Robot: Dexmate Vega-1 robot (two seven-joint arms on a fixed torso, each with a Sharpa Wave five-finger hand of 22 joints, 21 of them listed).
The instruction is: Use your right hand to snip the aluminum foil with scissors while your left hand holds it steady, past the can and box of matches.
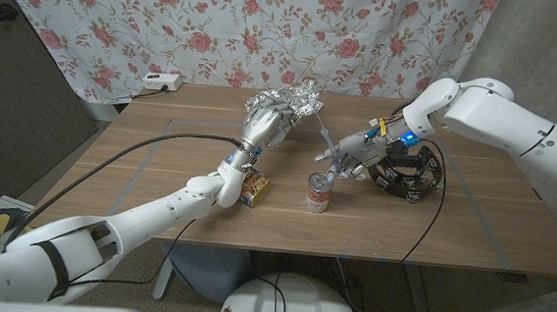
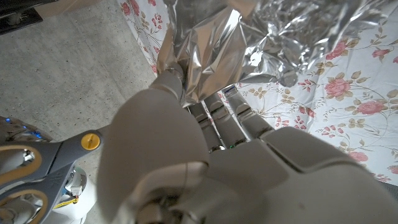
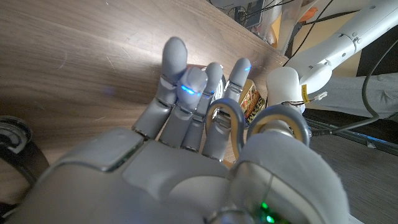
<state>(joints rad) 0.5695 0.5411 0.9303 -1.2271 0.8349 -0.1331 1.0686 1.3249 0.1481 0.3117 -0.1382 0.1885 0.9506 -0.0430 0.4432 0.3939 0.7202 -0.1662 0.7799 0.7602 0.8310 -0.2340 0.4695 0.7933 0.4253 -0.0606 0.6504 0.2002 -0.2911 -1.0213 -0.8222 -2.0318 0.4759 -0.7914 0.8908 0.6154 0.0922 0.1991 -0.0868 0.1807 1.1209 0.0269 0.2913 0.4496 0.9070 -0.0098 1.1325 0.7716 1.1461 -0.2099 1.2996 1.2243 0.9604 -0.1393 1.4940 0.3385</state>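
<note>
From the head view, my left hand point(image 1: 264, 127) is raised over the far middle of the desk point(image 1: 140, 161), fingers wrapped around the lower part of the crumpled foil point(image 1: 288, 103), which stands up out of the grip. My right hand point(image 1: 358, 150) sits just to the right of it, holding the scissors point(image 1: 327, 140) with the blades aimed up-left at the foil; the tips look near the sheet's edge but I can't tell whether they touch it. The can point(image 1: 317, 192) and the matchbox point(image 1: 255, 186) stand on the near side, the can close by my right hand and the matchbox beside my left forearm, so the work is happening past them as asked. I judge the setup done and the snip itself not yet made: I see no cut piece.

The left wrist view gives me what the head view can't: the fingers point(image 2: 214, 112) are closed tight on a folded wad of foil point(image 2: 211, 59), the rest fanning out loose above. A grey and yellow scissor handle point(image 2: 43, 165) shows off to one side.

In the right wrist view, my right hand point(image 3: 186, 143) has its fingers through the grey handle loops point(image 3: 261, 127), curled enough to hold them. The blades are hidden here, so how far apart they are I cannot tell. The matchbox point(image 3: 250, 102) peeks past the fingers.
</note>
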